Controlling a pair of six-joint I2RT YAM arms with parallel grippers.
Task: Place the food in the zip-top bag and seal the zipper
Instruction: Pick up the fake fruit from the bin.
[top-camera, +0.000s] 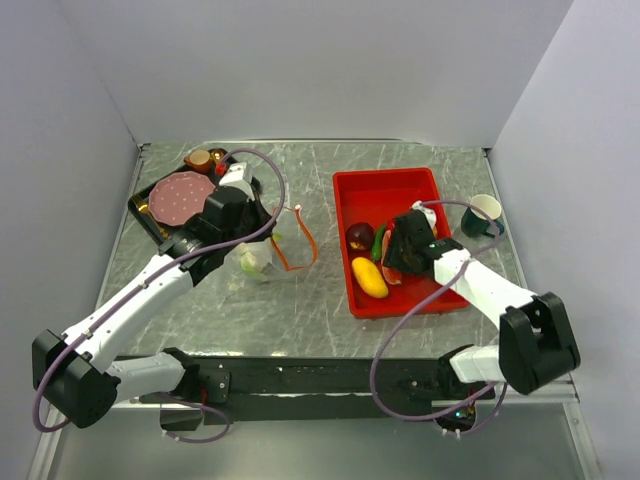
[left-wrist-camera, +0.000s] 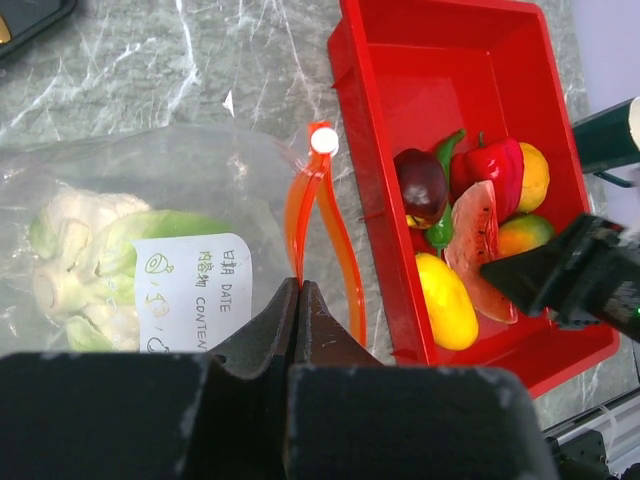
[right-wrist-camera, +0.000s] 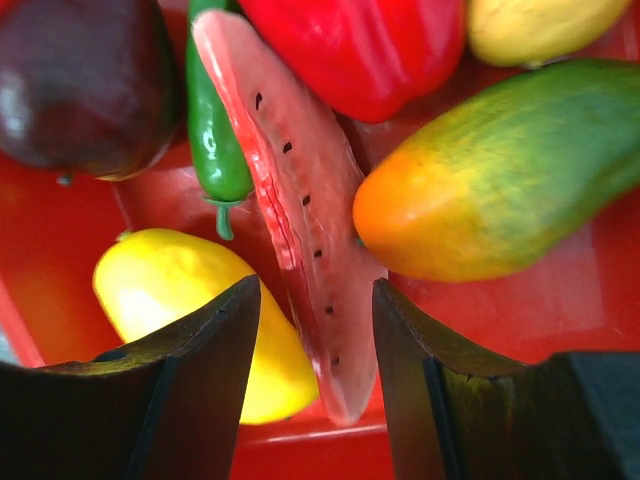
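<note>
Left wrist view only: small clear floppy zip-top bag (left-wrist-camera: 150, 170) is held up by its mouth edge over the marbled table (left-wrist-camera: 130, 70), with the white-green leafy vegetable (left-wrist-camera: 90, 250) inside, beside a white label (left-wrist-camera: 190, 290). Left gripper (left-wrist-camera: 297, 300) is clenched on the bag's mouth edge. The thin orange-red zipper strip (left-wrist-camera: 343, 260) bows apart toward 12 o'clock of it.

Right wrist view only: right gripper (right-wrist-camera: 315, 300) is spread, straddling the lower tip of the pink-red, black-seeded watermelon slice (right-wrist-camera: 290, 190); contact unclear. Yellow oval fruit (right-wrist-camera: 170, 290) at 9 o'clock, green-orange mango (right-wrist-camera: 500, 190) at 2.

Top view: red rectangular tray (top-camera: 385, 185) holding these sits at 3 o'clock of the bag, apart.
</note>
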